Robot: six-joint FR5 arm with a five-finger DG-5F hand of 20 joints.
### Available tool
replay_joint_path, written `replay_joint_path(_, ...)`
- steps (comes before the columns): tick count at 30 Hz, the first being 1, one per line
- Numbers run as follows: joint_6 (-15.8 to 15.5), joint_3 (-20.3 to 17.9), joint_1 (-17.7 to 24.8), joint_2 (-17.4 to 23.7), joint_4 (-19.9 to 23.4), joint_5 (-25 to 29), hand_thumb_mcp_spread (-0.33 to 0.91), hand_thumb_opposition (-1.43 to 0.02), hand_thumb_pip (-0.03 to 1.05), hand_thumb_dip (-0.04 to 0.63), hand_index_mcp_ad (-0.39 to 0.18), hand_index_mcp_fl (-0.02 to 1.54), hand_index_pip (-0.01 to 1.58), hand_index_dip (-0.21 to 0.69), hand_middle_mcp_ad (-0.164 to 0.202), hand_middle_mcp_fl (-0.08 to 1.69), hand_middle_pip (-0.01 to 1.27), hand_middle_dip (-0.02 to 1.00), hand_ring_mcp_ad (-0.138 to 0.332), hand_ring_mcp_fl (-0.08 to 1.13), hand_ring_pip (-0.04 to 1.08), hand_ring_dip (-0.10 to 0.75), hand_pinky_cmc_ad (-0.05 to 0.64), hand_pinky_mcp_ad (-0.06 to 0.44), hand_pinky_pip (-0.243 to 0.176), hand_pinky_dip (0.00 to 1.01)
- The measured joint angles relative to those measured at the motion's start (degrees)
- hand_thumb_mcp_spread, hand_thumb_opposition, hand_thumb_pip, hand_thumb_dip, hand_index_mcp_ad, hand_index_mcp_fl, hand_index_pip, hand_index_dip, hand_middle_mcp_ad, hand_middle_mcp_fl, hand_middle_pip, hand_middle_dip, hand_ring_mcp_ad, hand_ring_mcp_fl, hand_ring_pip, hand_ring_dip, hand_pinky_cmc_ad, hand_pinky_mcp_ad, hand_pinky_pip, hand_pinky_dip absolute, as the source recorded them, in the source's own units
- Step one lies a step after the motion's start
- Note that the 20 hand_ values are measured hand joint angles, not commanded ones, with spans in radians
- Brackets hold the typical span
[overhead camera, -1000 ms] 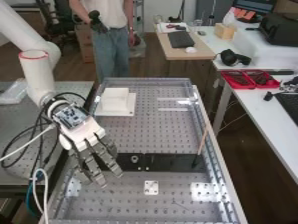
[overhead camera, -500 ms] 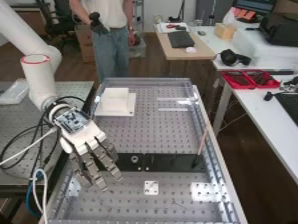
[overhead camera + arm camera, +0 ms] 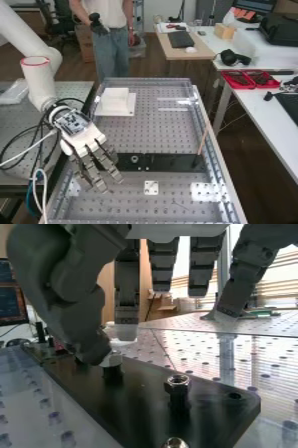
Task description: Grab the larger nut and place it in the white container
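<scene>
Fingers (image 3: 126, 289) shifted slightly toward high view's camera. Now nearly closed. Larger nut (image 3: 116, 360), judging by eye, just beside thumb (image 3: 92, 336); contact unclear. Off-centre closing could knock it askew, or catch neighbouring nut (image 3: 178, 380).

White arm, red ring, dark grey fingers (image 3: 98, 170).

Red trays (image 3: 239, 86) on white desk (image 3: 266, 108)
</scene>
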Motion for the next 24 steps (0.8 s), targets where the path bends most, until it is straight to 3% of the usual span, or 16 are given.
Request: replay_joint_path(24,1.97,0.52,0.23,-0.58,-2.09,0.42,0.28,-0.87,0.79,0.269,-0.063,0.01,1.55,0.106,0.073,0.00,0.13,0.25,0.178,0.00,0.28,0.124,0.401,0.344,-0.089,0.94)
